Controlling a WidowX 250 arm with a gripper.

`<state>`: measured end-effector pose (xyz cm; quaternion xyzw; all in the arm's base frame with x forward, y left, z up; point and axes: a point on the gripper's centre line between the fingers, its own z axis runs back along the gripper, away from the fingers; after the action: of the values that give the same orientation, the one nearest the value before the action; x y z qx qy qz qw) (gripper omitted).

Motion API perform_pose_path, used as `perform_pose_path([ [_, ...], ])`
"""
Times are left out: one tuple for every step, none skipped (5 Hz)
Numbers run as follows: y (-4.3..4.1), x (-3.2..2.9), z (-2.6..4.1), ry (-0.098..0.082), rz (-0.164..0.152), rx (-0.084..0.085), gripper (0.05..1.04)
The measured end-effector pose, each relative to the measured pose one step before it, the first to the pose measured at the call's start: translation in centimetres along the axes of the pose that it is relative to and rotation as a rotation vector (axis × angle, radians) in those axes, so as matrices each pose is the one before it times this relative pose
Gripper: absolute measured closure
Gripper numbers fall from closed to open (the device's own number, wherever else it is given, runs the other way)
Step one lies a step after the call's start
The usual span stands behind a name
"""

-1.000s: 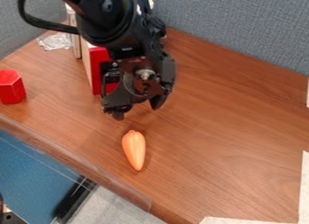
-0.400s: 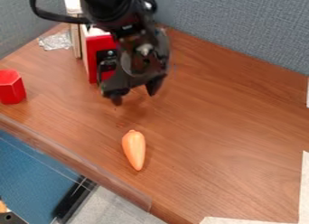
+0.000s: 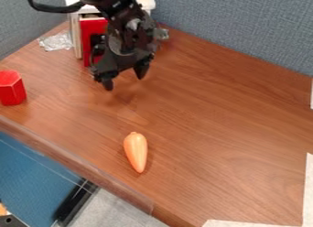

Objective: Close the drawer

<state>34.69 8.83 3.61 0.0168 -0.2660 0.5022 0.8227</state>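
My gripper (image 3: 125,79) hangs over the upper left part of the table, its two fingertips apart with nothing between them. The red drawer front (image 3: 89,29) is just behind and left of it, partly hidden by the arm. That front belongs to a small cabinet (image 3: 144,0) with a white top at the back left. A narrow opening shows between the front's top edge and the white top. Whether the gripper touches the drawer cannot be told.
An orange carrot-shaped toy (image 3: 136,152) lies in front on the wooden table (image 3: 214,125). A red hexagonal block (image 3: 11,88) stands at the left, crumpled clear plastic (image 3: 56,41) lies beside the cabinet, and grey partitions (image 3: 245,29) border the back.
The arm and gripper have moved back toward the cabinet, up and slightly left in view. The red drawer front has moved back too, closer to the cabinet body. The carrot and red block have stayed put.
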Motion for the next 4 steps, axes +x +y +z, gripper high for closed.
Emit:
perform_pose_path([
  [0.11, 1.312, -1.284, 0.0088, 0.0247, 0.0148, 0.084],
  [-0.187, 0.281, -0.464, 0.0121, -0.0016, 0.0058, 0.084],
  [0.05, -0.099, -0.036, 0.015, -0.0105, -0.0044, 0.084],
  [0.377, -0.195, 2.244, 0.0256, -0.0163, -0.0401, 0.084],
])
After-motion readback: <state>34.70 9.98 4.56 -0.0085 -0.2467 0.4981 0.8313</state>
